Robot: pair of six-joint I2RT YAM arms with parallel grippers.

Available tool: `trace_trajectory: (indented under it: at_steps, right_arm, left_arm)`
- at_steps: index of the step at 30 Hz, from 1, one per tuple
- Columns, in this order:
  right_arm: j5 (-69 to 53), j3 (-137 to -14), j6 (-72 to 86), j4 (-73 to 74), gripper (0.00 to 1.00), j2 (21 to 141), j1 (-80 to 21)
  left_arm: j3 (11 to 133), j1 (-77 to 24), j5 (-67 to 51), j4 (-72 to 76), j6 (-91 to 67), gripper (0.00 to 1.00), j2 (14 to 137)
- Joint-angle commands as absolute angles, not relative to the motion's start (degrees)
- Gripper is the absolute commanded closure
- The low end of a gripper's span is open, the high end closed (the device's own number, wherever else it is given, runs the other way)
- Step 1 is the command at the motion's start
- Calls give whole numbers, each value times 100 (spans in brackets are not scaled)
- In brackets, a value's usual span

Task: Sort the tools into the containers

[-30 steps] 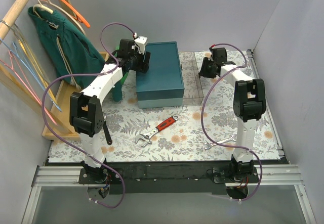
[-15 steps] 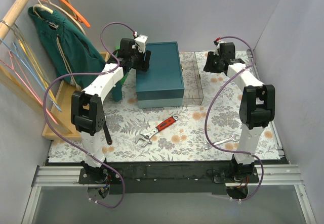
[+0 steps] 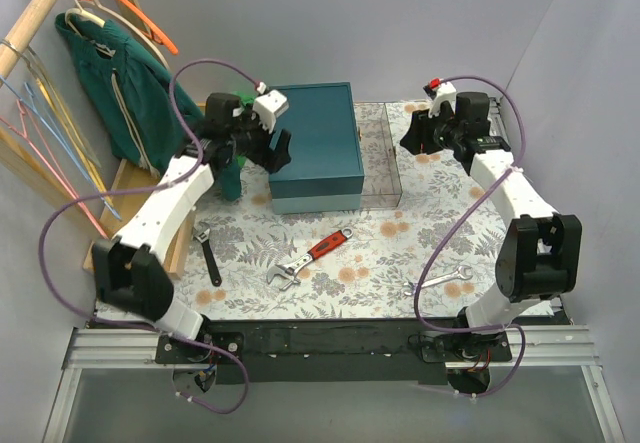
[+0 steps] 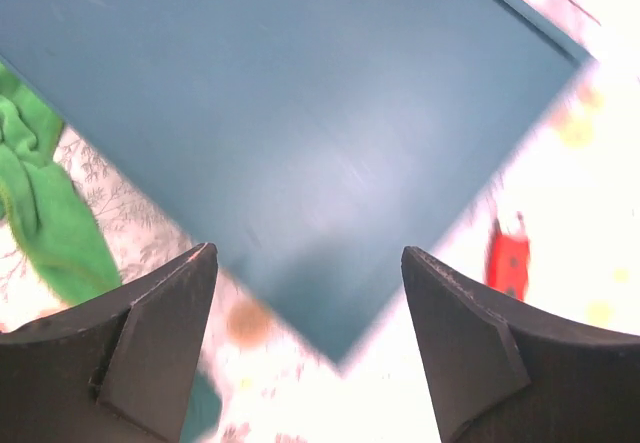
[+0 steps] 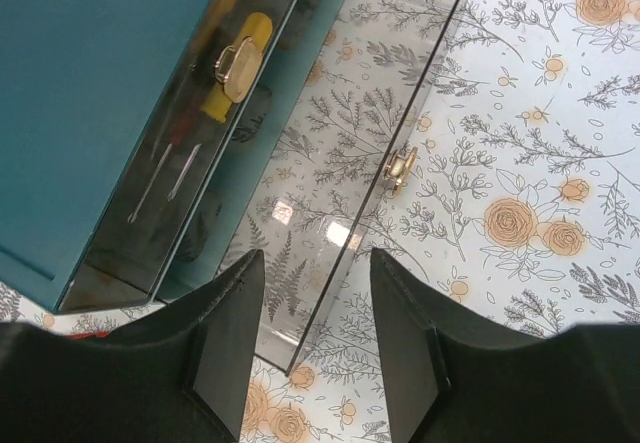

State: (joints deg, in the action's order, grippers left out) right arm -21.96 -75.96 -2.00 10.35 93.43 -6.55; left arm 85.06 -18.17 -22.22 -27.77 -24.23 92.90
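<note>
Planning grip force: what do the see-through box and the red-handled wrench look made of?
The see-through box: likely thin glossy plastic; floral pattern shows through, walls glint. The red-handled wrench: silvery metal head; red grip perhaps plastic or rubber coating.

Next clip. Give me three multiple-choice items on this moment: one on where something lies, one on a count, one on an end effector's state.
1. Where does the red-handled wrench lie?
A. On the table, in front of the teal box
B. On the teal box's lid
C. Hanging from the clothes rail

2. How many tools lie loose on the table in the top view?
A. One
B. Three
C. Six

3. What state is the right end effector in?
A. Shut on a screwdriver
B. Shut on a pair of pliers
C. Open, holding nothing

Answers:
1 A: the wrench rests on the floral surface, nearer the box than the arm bases.
2 B: the red-handled wrench, a black wrench and a silver spanner.
3 C: its wrist view shows it partly open with nothing in the gap.
</note>
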Motion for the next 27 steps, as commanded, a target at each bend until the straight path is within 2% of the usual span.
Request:
trace_trajectory:
  at_steps: [1, 6, 10, 14, 22, 27]
  right_arm:
    - [-2461, -7217, -430, 853, 45, 8807, -650]
    - [-2566, -7119, -799, 958, 44, 8368, -668]
    - [-2750, -7242, -826, 1282, 43, 8130, -764]
    - [-2734, -7207, -1229, 1678, 43, 7858, -1106]
    - [-2215, -6847, -1371, 1890, 41, 7401, -1889]
    - [-2074, -6627, -1599, 2065, 40, 7058, -1995]
  left_arm:
    - [7490, -1784, -2786, -3857, -1135, 25, 7809]
    - [6060, -1802, -2971, -4561, 130, 25, 6918]
    - [5408, -1924, -2690, -4825, 299, 27, 6689]
    - [4703, -2179, -2303, -4492, 343, 27, 6417]
    - [4017, -3154, -1539, -3824, -999, 27, 6302]
    - [3648, -3357, -792, -3208, -1327, 28, 6328]
